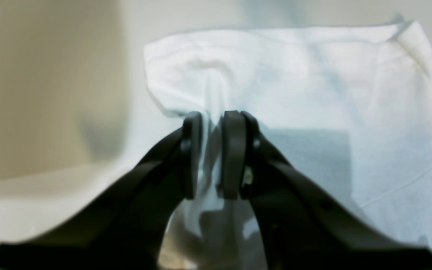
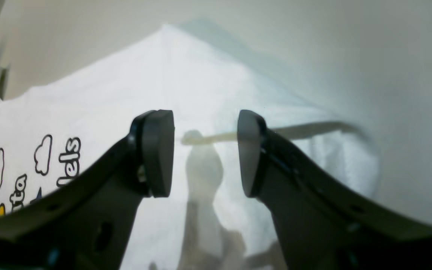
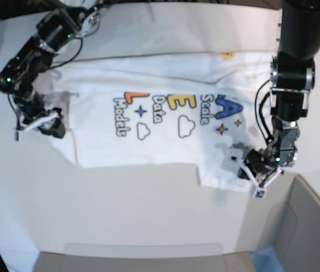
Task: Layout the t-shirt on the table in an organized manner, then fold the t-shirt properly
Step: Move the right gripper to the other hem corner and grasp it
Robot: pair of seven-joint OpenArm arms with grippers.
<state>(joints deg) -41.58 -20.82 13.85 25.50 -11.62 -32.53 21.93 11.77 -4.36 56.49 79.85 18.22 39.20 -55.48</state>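
- While the white soft cotton short-sleeved t-shirt (image 3: 148,113) lies spread print-up across the large plain matte white table (image 3: 120,209), both arms sit at its opposite ends.
- Its print of blue, yellow and orange letters with outlined clouds and small stars faces up in the base view, and a small yellow tag (image 3: 227,55) shows near the far edge.
- The left hand (image 1: 213,153), black and two-fingered, is clenched on a pinched ridge of the t-shirt's white cloth, which rises between the pads at the sleeve end beside the grey box (image 3: 307,226).
- The right hand (image 2: 204,153) stands released, its dark pads (image 2: 158,152) apart over the plain cloth at the other end, with nothing between them.
- Wrinkles run through the fabric near the left hand.
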